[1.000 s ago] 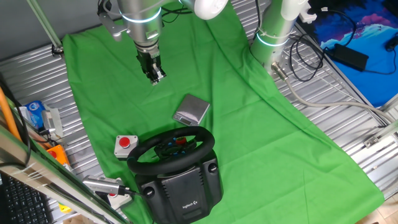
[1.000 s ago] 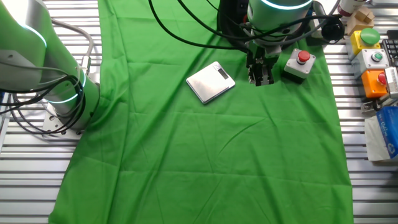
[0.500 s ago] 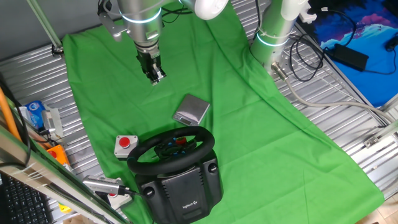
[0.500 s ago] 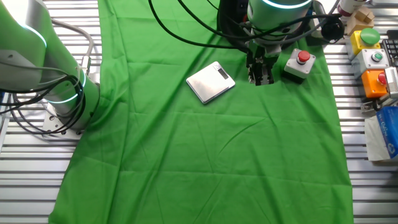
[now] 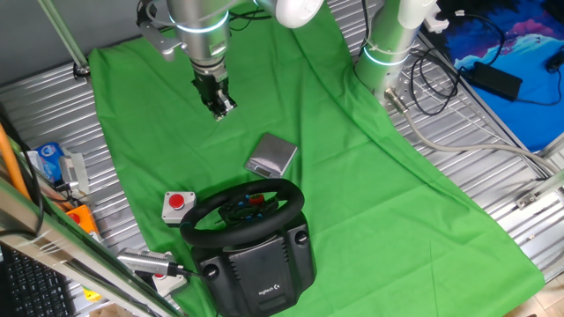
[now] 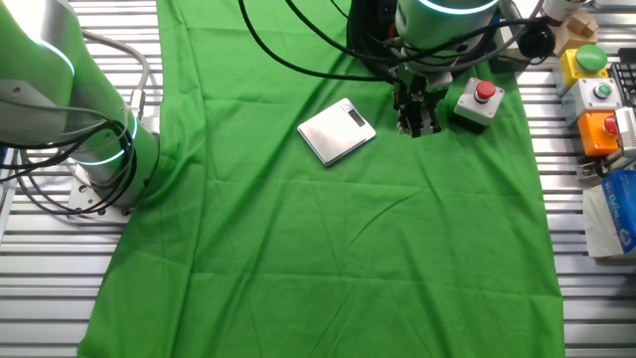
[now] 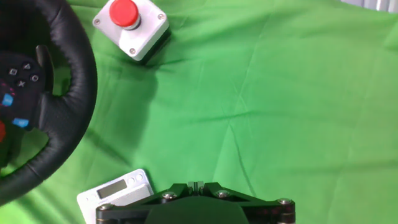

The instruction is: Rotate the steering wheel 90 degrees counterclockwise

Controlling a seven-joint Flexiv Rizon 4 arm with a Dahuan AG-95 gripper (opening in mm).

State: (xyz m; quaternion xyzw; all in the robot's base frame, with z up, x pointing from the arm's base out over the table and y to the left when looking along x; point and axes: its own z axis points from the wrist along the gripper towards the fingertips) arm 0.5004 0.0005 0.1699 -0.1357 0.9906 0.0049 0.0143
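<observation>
Black-rimmed steering wheel (image 5: 242, 214) sitting untouched, pincer (image 5: 220, 109) hanging well apart above green cloth (image 5: 352, 176), empty, jaws closed, probably awaiting approach.

Bright green cloth (image 5: 352, 158) covers the ribbed silver table (image 5: 493, 176). The steering wheel (image 5: 242, 214) is black, with blue and red hub buttons and a white logo on its base. At its 9 o'clock, a pale grey box (image 5: 177, 207) carries a red button; a silver-grey scale (image 5: 271, 155) lies at 12 o'clock
</observation>
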